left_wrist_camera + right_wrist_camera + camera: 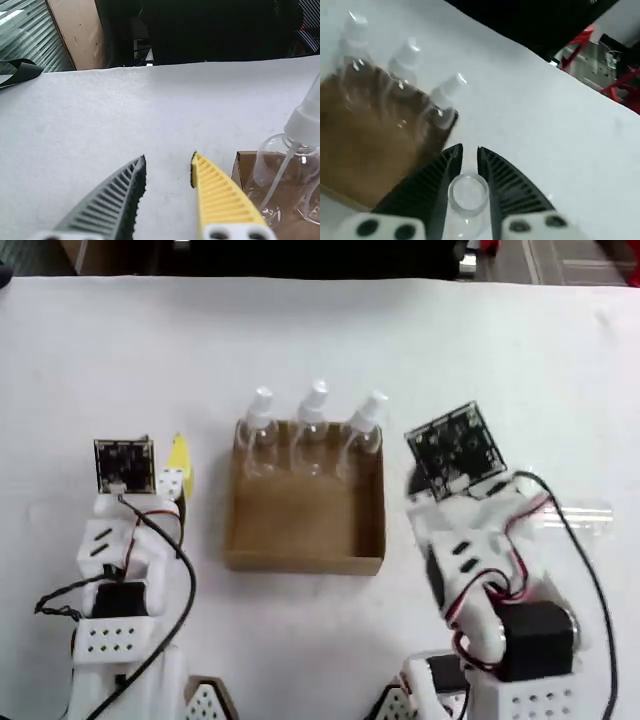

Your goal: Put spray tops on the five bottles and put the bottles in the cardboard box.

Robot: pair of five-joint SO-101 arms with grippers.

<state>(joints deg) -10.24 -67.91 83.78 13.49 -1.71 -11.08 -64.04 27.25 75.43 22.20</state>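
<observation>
The cardboard box (305, 540) lies in the middle of the table. Three clear bottles with white spray tops stand along its far wall: (259, 435), (312, 430), (362, 435). My right gripper (469, 148) is shut on a clear bottle (467, 192) whose neck is bare, with no spray top. It hovers just right of the box, under its camera board (455, 450). My left gripper (169, 159) is open with nothing in it, just left of the box; its yellow finger (178, 455) points toward the far side. A capped bottle (292, 150) and the box's corner (242, 165) lie beside it.
A faint clear bottle-like shape (580, 515) lies on the white table (120, 360) to the right of the right arm. The near half of the box floor is bare. Beyond the far table edge (300, 278) the room is dark, with a brown panel (77, 32).
</observation>
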